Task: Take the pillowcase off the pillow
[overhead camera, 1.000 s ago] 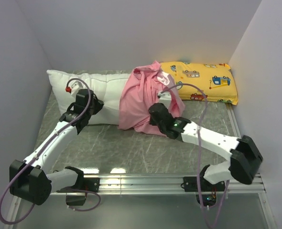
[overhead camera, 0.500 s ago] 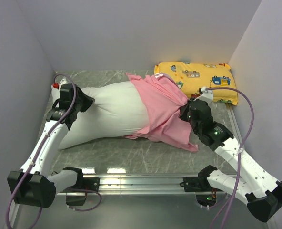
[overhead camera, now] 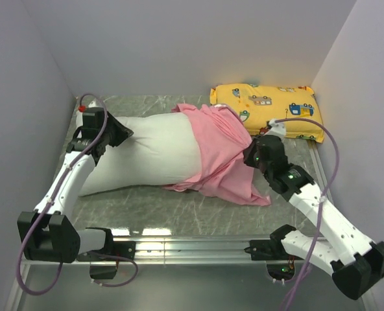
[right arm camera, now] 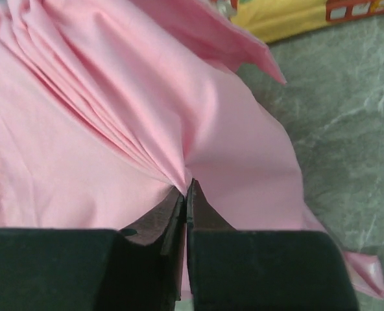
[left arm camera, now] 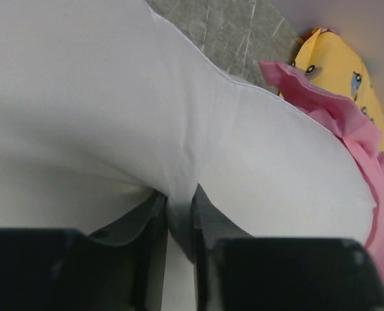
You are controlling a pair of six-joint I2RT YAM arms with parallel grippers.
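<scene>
Lying lengthwise across the grey marbled table (overhead camera: 179,207), the pillow (overhead camera: 146,152) runs from the left side to the middle, plump and bare white over most of its length. Its right end sits inside the pillowcase (overhead camera: 221,155), which is bunched in folds around that end and trails off flatter toward the near right, one corner resting on the table top (how far the pillow reaches inside the pink cloth cannot be seen from above).

The left gripper (overhead camera: 117,133) is at the pillow's left end, well above the table top. In the left wrist view its two fingers (left arm camera: 154,220) are drawn close together with a ridge of white cloth caught between them, and the pillow's skin puckers into creases that spread from that pinch. Beyond the white bulge show the pink edge and a piece of the yellow pillow (overhead camera: 276,107), the one printed with cartoon vehicles, which lies along the back right of the table, close behind the pink folds.

The right gripper (overhead camera: 249,155) is at the right edge of the pink cover, just in front of the yellow pillow. In the right wrist view its fingers are pressed together on a gather of pink satin, and pleats fan out from the pinch across the cloth. Bare table shows to the right of the fabric.
</scene>
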